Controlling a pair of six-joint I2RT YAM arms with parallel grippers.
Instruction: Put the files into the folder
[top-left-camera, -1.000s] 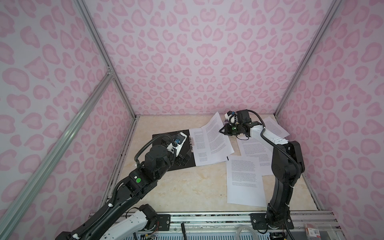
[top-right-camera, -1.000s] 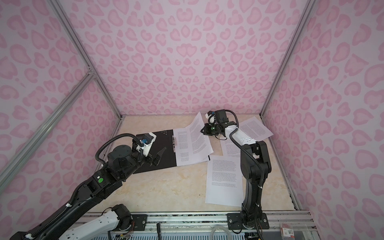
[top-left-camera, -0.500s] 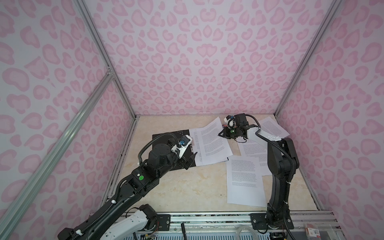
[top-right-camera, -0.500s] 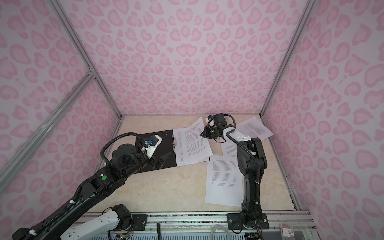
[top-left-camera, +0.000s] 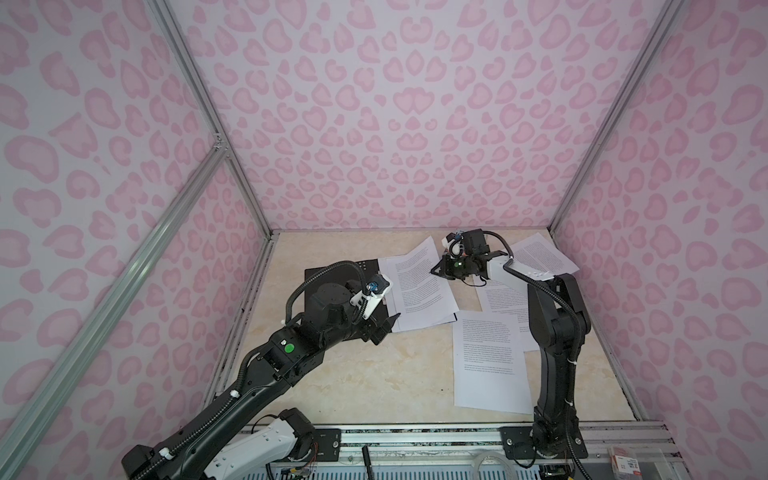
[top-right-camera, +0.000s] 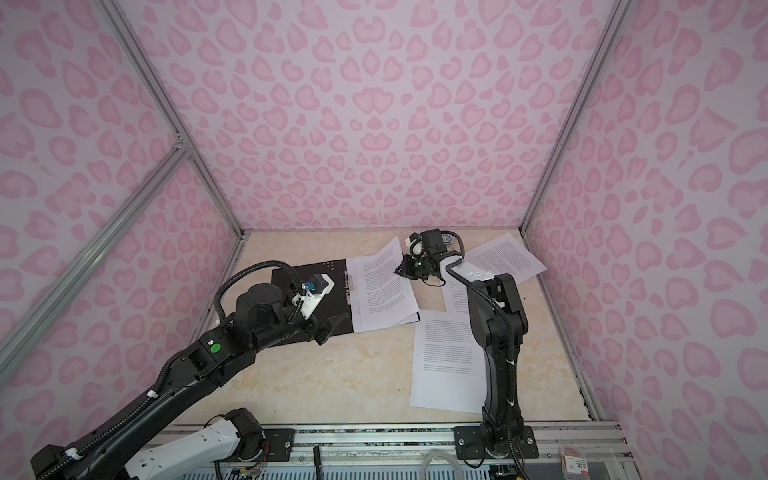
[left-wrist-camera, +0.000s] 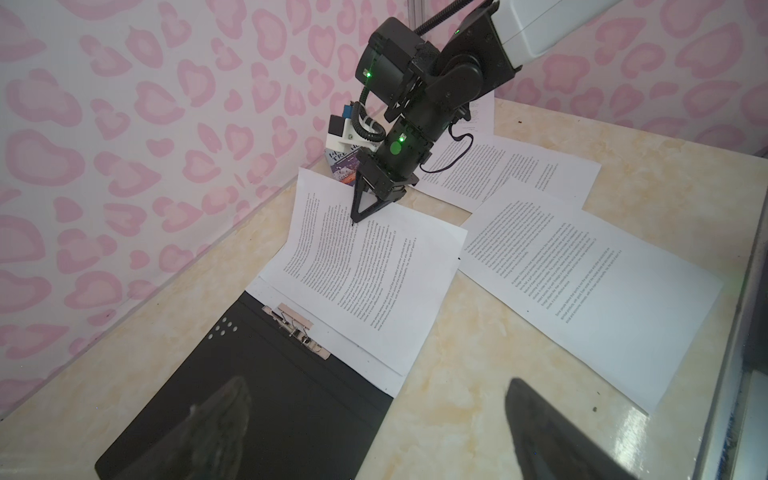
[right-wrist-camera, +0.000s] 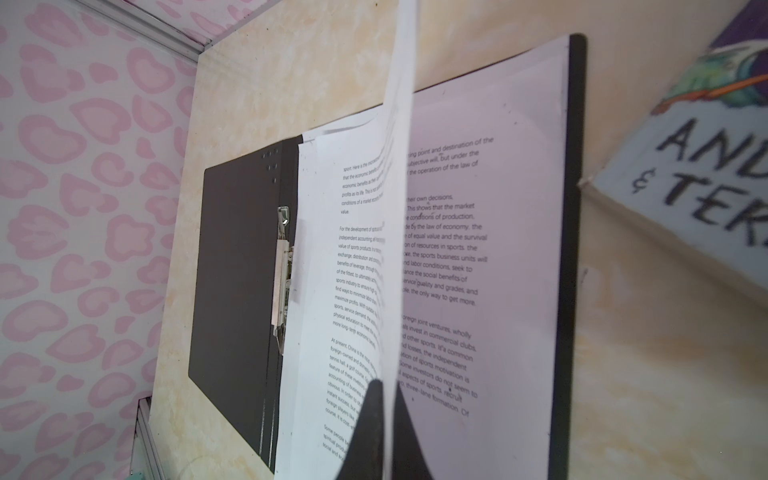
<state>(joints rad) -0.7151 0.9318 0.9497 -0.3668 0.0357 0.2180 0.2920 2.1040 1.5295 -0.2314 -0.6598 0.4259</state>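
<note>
**Reporter:** What is your right gripper doing at the folder?

**Robot:** Pinching. My fingers there are pressed together on the far edge of one printed sheet. I hold it raised over the folder's right-hand half. My guess is that this lets it settle square against the spine clip instead of scraping the page beneath.

**Reporter:** And the left gripper?

**Robot:** Spread wide, gripping nothing, poised at the folder's near edge. I'd say it waits there to pin the stack flat.

**Reporter:** Where are the remaining files?

**Robot:** The other sheets lie flat on the table, beyond the folder's open side and not in it. The folder lies open, black inside up. A paperback sits just past its far corner.
</note>
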